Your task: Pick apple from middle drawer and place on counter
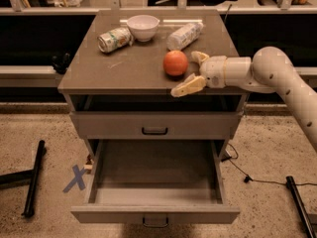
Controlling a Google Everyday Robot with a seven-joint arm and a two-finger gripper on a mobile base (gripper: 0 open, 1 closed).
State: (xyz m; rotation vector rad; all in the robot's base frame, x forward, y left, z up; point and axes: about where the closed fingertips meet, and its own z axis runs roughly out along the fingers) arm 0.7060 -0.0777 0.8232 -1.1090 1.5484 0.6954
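Observation:
The apple (176, 63) is round and red-orange and sits on the counter (129, 68), right of centre near the front edge. My gripper (194, 72) is just to the right of the apple with its fingers spread open; one finger (187, 86) reaches over the counter's front edge, the other (199, 57) is behind. The fingers stand apart from the apple. The middle drawer (154, 182), the lowest one, is pulled out and shows nothing inside.
On the counter's back part are a white bowl (143, 27), a can lying on its side (114, 38) and a lying bottle (184, 35). The upper drawer (154, 125) is closed. A blue X mark (75, 177) and a black stand leg (33, 177) are on the floor at left.

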